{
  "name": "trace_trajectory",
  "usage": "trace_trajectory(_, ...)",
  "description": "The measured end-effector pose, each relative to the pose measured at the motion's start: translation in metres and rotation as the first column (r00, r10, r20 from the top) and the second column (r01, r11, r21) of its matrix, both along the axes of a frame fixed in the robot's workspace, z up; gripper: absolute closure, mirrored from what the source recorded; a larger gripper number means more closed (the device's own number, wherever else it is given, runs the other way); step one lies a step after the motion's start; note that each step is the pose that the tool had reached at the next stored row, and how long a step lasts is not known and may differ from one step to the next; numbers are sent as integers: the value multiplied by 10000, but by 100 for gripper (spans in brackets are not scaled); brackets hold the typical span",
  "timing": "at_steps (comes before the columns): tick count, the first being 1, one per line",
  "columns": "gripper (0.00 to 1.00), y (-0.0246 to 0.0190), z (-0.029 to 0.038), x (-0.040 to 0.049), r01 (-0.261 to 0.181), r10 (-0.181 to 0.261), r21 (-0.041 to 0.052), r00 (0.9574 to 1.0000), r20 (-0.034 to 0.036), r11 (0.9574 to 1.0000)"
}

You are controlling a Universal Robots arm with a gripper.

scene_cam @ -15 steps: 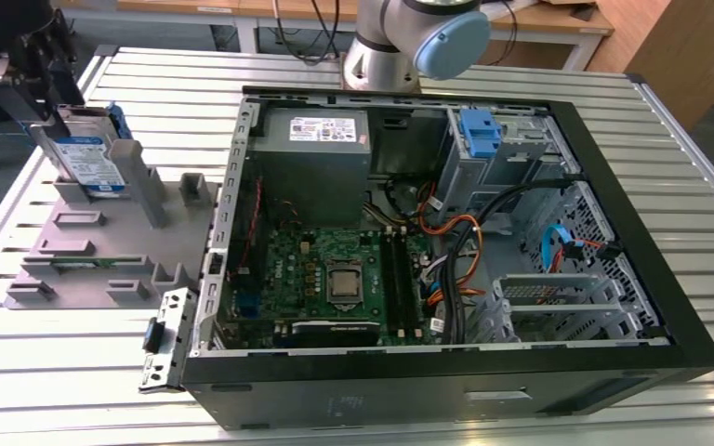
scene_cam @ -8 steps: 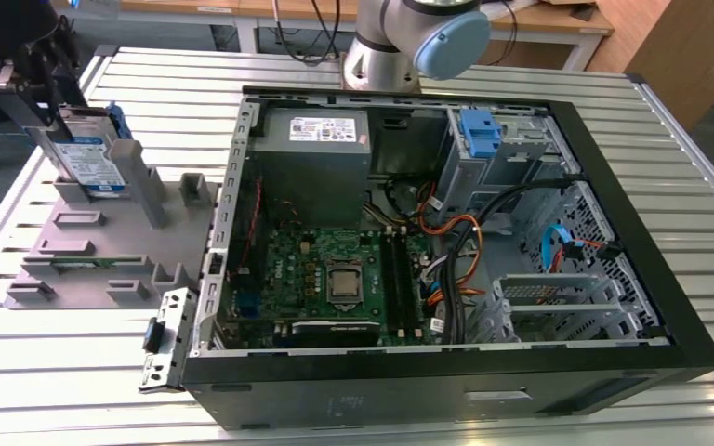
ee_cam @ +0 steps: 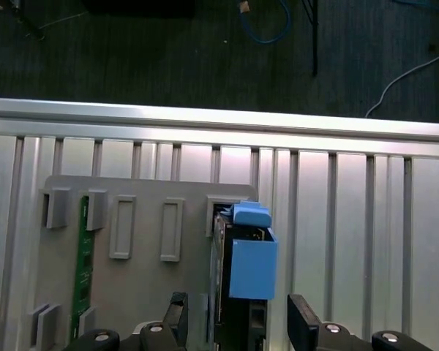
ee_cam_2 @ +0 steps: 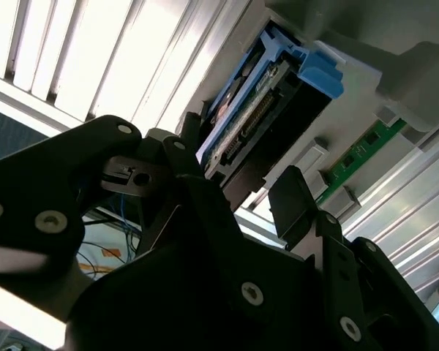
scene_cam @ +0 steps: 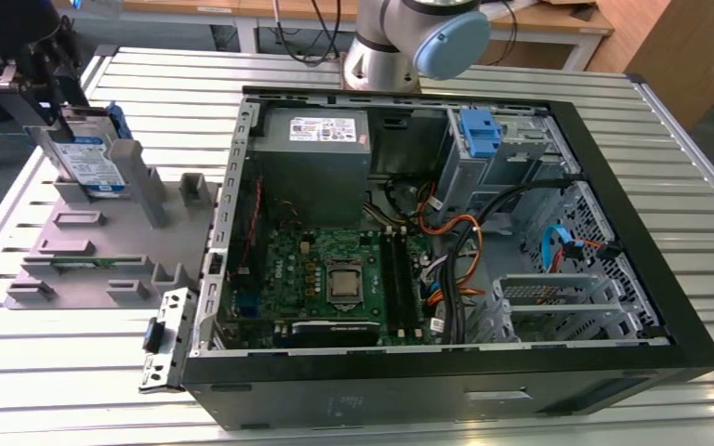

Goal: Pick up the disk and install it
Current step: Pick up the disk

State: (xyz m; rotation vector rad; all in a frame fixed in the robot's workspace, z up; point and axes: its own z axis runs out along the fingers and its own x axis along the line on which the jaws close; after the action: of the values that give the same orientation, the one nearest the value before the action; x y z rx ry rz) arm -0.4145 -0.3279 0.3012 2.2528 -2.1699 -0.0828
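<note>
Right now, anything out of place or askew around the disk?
Nothing stands out. The disk stands upright in its slot on the grey fixture, and the open tool straddles it with a gap on each side.

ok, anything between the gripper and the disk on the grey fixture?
Nothing visible. In the first wrist view the open black gripper straddles the upright silver-grey hard drive in its blue plastic carrier, one finger on each side with a bare gap between. The drive stands in a slot of the grey plastic fixture plate.
</note>
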Motion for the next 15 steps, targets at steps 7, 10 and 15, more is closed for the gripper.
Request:
trace_trajectory(7,36,1,-13,0,1,-1,1,10000,-2,10000)
trace_trajectory(10,36,0,-14,0,1,-1,1,10000,-2,10000)
trace_trajectory(15,37,0,-16,0,1,-1,2,10000,-1,10000)
